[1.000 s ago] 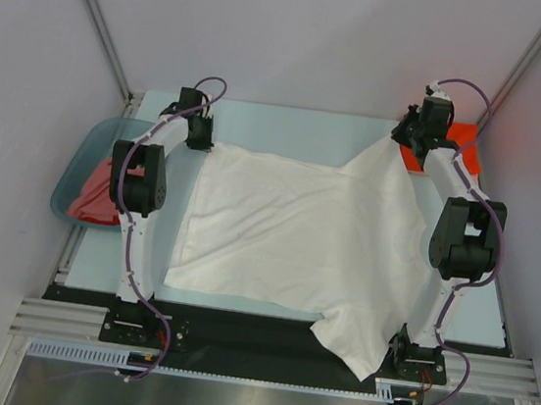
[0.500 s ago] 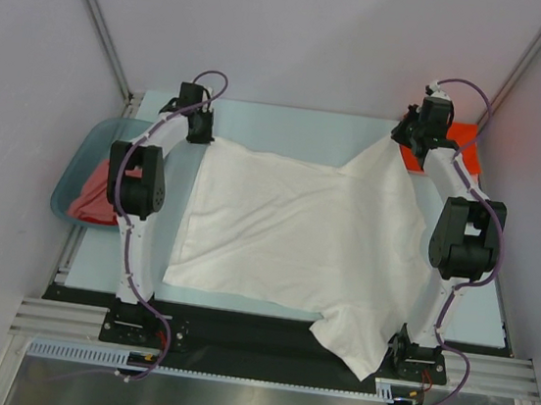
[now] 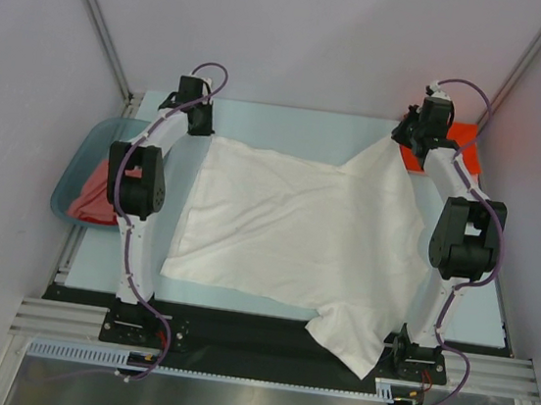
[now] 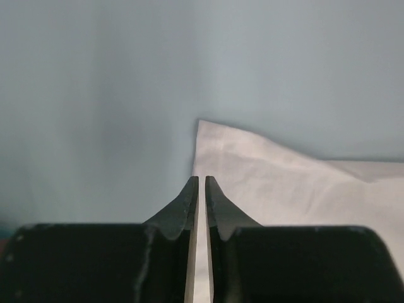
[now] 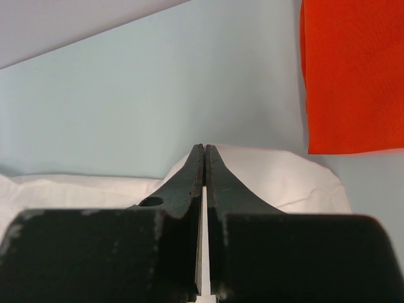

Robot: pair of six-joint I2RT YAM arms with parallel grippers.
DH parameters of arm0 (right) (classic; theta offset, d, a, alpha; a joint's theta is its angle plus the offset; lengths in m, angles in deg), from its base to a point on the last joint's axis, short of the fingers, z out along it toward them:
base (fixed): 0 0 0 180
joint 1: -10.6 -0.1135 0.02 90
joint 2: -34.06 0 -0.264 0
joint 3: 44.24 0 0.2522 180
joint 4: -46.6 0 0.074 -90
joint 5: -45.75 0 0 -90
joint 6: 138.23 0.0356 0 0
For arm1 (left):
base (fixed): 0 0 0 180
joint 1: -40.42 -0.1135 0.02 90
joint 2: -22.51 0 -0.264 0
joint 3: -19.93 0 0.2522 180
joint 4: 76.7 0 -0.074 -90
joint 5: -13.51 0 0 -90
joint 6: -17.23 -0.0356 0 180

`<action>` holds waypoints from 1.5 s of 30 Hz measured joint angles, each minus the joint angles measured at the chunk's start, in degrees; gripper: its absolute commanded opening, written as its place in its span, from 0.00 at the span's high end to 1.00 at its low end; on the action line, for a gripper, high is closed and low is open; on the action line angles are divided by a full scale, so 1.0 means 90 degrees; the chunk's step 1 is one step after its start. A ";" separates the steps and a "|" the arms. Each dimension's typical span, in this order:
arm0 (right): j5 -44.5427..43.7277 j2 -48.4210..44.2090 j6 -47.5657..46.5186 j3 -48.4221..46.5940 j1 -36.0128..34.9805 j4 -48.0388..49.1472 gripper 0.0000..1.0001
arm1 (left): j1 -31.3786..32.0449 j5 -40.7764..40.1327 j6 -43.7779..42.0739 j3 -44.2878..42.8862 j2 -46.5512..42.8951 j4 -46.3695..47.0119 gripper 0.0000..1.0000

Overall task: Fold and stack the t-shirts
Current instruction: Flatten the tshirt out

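White t-shirt [image 3: 297, 226], soft, light and floppy, lies spread mid-frame with a flap trailing toward the lower right, one upper corner pinched between the closed fingers of the right gripper [image 5: 204, 158], likely the best hold for limp cloth.

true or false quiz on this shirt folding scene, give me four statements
1. Only the right gripper is shut on the white t-shirt. True.
2. The orange t-shirt lies in the basin. False: it lies on the table by the right gripper.
3. The basin holds red cloth. True.
4. The white t-shirt is folded small. False: it is spread out, one end draped past the table's near edge.
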 measured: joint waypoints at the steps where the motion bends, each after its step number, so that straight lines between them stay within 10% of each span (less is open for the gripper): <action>1: 0.0000 0.0000 0.0000 0.0000 0.0002 0.0002 1.00 | 0.0000 0.0000 -0.0005 0.0000 0.0000 0.0034 0.86; 6: 0.0000 0.0002 0.0000 0.0000 0.0015 0.0000 1.00 | 0.0000 0.0010 -0.0005 0.0000 0.0027 0.0129 0.99; 10: 0.0000 0.0007 0.0000 -0.0036 0.0017 -0.0005 1.00 | 0.0000 0.0010 -0.0066 0.0000 0.0143 0.0124 0.79; 24: 0.0000 0.0051 0.0000 -0.0061 0.0019 0.0002 1.00 | 0.0002 0.0007 -0.0063 -0.0330 0.0656 -0.0177 0.87; 31: 0.0000 0.0102 0.0000 -0.0068 0.0019 -0.0002 1.00 | 0.0007 0.0019 -0.0078 -0.0440 0.0707 -0.0240 0.74; 36: 0.0002 0.0104 0.0000 -0.0083 0.0032 0.0000 1.00 | 0.0007 0.0029 -0.0092 -0.0619 0.0809 -0.0282 0.86; 45: 0.0029 0.0109 -0.0002 -0.0102 0.0061 -0.0002 1.00 | 0.0007 0.0041 -0.0131 -0.0743 0.0901 -0.0401 0.68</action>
